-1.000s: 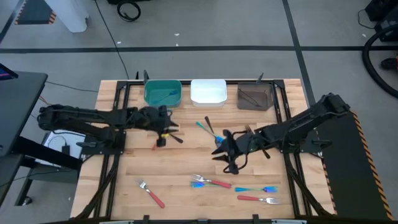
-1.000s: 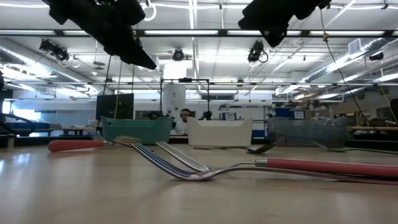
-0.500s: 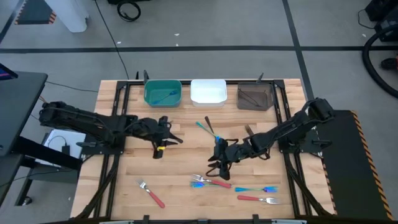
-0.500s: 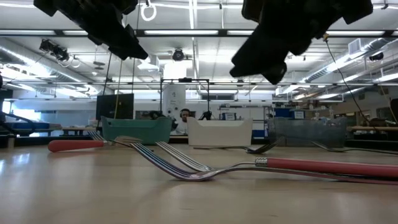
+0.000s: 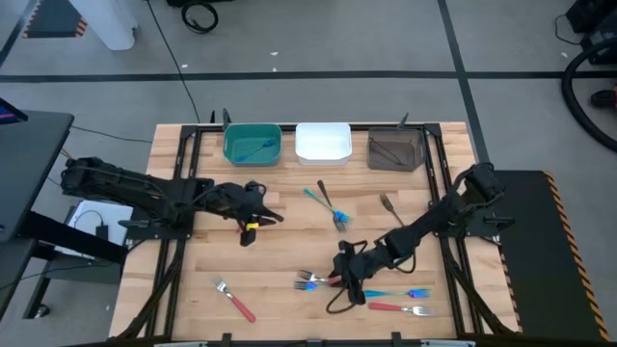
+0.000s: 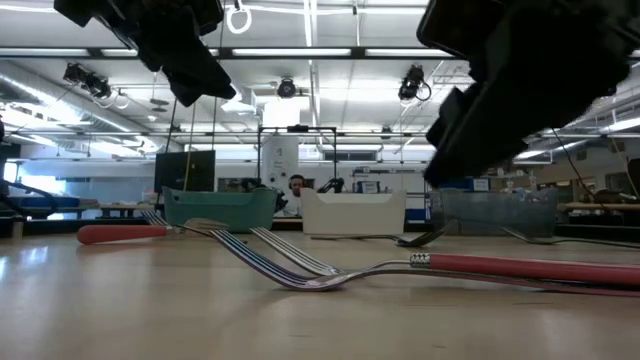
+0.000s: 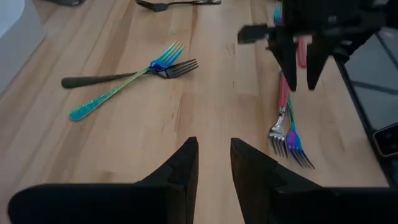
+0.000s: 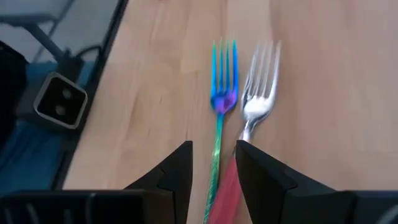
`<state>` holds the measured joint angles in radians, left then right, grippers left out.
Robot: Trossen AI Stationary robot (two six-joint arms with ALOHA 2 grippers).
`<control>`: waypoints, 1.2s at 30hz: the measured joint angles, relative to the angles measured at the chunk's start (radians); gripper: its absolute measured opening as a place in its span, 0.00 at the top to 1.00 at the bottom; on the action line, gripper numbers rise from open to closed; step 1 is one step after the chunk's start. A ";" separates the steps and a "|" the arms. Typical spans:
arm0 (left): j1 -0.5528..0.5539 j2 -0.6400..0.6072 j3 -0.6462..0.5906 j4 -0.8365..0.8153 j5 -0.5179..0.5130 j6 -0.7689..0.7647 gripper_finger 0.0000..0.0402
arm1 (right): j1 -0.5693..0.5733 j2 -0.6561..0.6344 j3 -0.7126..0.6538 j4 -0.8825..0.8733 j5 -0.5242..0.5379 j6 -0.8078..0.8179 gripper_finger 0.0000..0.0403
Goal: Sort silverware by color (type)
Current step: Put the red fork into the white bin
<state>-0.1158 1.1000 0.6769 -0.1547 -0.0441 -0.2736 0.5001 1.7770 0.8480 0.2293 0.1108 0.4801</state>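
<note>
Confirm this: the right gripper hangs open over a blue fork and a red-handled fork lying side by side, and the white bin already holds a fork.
Wrong on the bin. In the high view the white bin shows nothing inside; the teal bin holds a fork. The rest stands: the right gripper hangs open over the blue fork and red-handled fork.

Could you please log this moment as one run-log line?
right gripper: open above blue fork, red-handled fork | left gripper: open, empty, mid-table

Iridescent blue-teal fork (image 8: 219,118) beside red-handled, silver-tined fork (image 8: 258,99).
</note>
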 joint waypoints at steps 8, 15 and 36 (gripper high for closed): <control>0.000 0.000 0.000 0.000 -0.006 -0.083 0.77 | 0.017 0.086 0.031 0.003 0.056 -0.003 0.68; 0.000 0.001 0.000 0.001 -0.007 -0.090 0.77 | 0.017 0.104 0.032 0.010 0.067 -0.003 0.68; 0.000 0.001 -0.001 0.000 -0.007 -0.081 0.77 | 0.017 0.104 0.032 -0.024 0.104 -0.008 0.68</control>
<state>-0.1158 1.1007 0.6762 -0.1547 -0.0509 -0.3550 0.5171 1.8808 0.8803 0.2054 0.2150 0.4716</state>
